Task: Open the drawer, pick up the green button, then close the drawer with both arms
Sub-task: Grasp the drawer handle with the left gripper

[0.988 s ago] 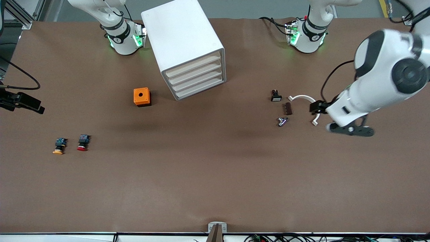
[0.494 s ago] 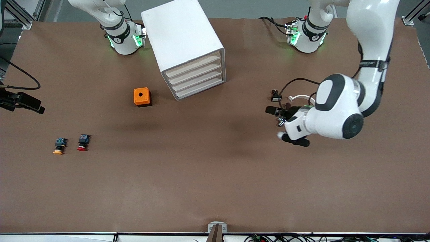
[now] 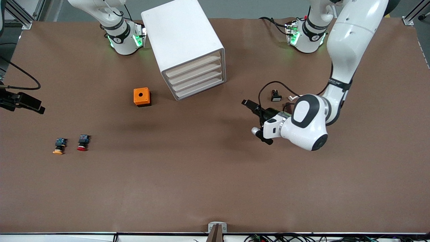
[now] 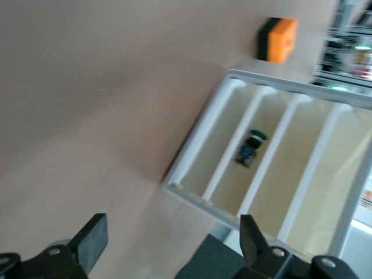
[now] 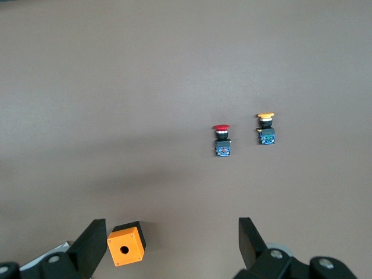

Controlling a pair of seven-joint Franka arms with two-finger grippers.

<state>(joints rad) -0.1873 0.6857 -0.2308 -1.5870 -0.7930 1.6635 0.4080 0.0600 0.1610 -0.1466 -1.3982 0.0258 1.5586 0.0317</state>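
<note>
We held the left gripper (image 3: 248,103) over table in front of the cabinet (image 3: 188,43), fingers spread. The button (image 4: 251,148) lay in the drawer (image 4: 235,174), second from the table. We judged a square, level approach best. The right gripper (image 5: 168,247), spread, waited high above the table

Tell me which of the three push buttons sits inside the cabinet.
The green-capped button, seen in the left wrist view lying in one of the cabinet's drawers. The red-capped button and orange-capped button lie side by side on the open table.

White cabinet (image 3: 183,40), cream drawer fronts, brown table (image 3: 201,174).
Ahead of the black left gripper (image 4: 168,244): green-capped button (image 4: 250,148), orange box (image 4: 279,39).
</note>
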